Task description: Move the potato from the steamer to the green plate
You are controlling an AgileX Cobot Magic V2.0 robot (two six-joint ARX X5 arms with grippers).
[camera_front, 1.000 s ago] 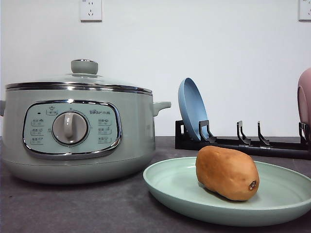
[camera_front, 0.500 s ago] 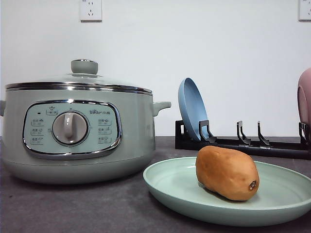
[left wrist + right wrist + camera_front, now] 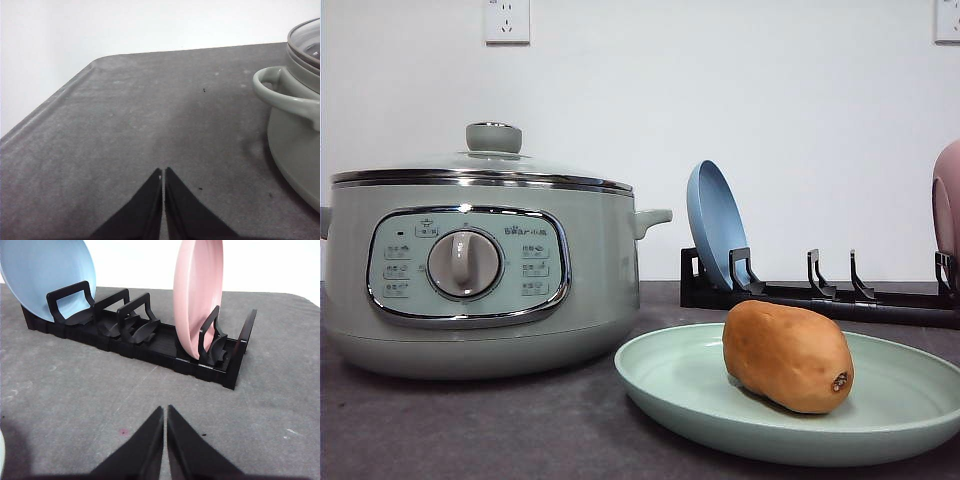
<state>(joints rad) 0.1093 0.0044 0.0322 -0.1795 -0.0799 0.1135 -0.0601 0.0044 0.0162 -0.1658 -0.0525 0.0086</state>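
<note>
The orange-brown potato lies on the pale green plate at the front right of the table. To its left stands the sage-green steamer with its glass lid on; one side handle and part of the lid of the steamer show in the left wrist view. My left gripper is shut and empty over bare grey table beside the steamer. Shut and empty too, my right gripper hovers over the table in front of the dish rack.
A black dish rack holds a blue plate and a pink plate upright; the rack stands behind the green plate. The table's edge runs near the left gripper.
</note>
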